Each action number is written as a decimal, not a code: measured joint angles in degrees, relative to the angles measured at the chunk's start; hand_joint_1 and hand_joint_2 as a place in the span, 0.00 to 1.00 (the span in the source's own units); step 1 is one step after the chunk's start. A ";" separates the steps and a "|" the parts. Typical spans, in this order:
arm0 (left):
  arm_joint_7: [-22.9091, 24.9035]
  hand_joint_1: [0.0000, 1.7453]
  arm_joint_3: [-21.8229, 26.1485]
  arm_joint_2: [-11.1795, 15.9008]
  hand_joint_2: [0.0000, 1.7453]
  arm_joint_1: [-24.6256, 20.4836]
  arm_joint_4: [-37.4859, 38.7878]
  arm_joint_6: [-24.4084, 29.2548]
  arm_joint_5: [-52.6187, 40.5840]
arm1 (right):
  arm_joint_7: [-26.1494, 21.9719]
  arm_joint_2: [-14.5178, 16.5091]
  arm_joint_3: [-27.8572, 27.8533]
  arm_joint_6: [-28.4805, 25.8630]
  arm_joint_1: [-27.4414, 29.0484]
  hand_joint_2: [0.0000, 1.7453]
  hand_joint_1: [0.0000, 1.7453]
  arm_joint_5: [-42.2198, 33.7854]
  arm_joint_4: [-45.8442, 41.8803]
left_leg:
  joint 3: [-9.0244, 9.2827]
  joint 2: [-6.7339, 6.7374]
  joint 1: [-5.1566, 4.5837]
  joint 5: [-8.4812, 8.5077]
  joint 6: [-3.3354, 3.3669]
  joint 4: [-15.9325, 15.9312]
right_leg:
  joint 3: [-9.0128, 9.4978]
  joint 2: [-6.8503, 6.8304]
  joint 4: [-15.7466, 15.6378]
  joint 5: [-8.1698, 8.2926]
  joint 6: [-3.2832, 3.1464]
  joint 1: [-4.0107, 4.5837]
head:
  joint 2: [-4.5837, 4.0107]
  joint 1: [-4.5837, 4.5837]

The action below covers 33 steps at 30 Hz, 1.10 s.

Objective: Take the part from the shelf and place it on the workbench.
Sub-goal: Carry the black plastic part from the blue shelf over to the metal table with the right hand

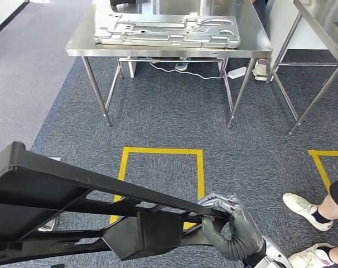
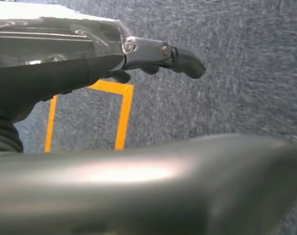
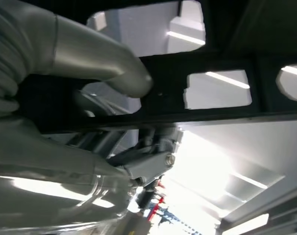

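- A person's legs and white sneakers (image 1: 307,210) stand at the lower right, on grey carpet (image 1: 171,123).
- A yellow tape square (image 1: 163,167) marks the carpet at centre; a second tape outline (image 1: 323,167) is at the right edge.
- A second steel table (image 1: 323,22) fills the upper right corner.
- A white cable (image 1: 201,74) lies at the top centre.

Even, bright indoor light is seen in the head view, and soft, short shadows are cast on the carpet (image 1: 167,111) under the steel workbench (image 1: 167,47), whose top shows a pale sheen. The dark part (image 1: 75,195) is rendered nearly black, with little detail. In the left wrist view the carpet is smeared by blur, and a broad out-of-focus highlight lies on the grey cover. In the right wrist view, ceiling lights (image 3: 213,166) are blown out to white glare and the part is silhouetted.
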 joint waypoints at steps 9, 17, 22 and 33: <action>-0.14 0.00 0.03 -0.10 1.00 0.15 0.00 0.04 0.00 | -0.02 0.03 -0.03 -0.04 0.10 1.00 1.00 0.12 -0.27 | -9.19 -0.11 -1.10 -5.97 1.00 16.91 | 0.90 0.11 0.20 -1.15 -3.39 1.21 | 0.00 -0.06; -0.27 0.00 0.08 -0.06 1.00 0.06 0.00 0.11 0.00 | -0.03 0.21 -0.05 -0.05 -0.04 1.00 1.00 0.30 -0.43 | -4.31 -0.78 -2.97 1.70 4.24 2.32 | 2.02 0.65 0.21 -2.72 -2.69 1.96 | 0.00 -0.04; -0.29 0.00 0.11 -0.10 1.00 0.03 0.00 0.14 0.00 | -0.07 0.22 -0.27 -0.10 -0.11 1.00 1.00 0.41 -0.53 | -3.29 -0.49 -2.37 1.45 4.29 1.13 | -4.06 0.38 11.99 -8.40 -1.64 1.79 | 0.00 -0.03; -0.29 0.00 0.13 -0.12 1.00 -0.07 0.00 0.11 0.00 | -0.08 0.27 -0.88 -0.10 0.09 1.00 1.00 0.60 -0.53 | -1.26 -0.42 -2.19 -0.64 1.71 1.44 | -0.50 -0.14 0.37 -0.13 -3.03 1.72 | 0.00 -0.08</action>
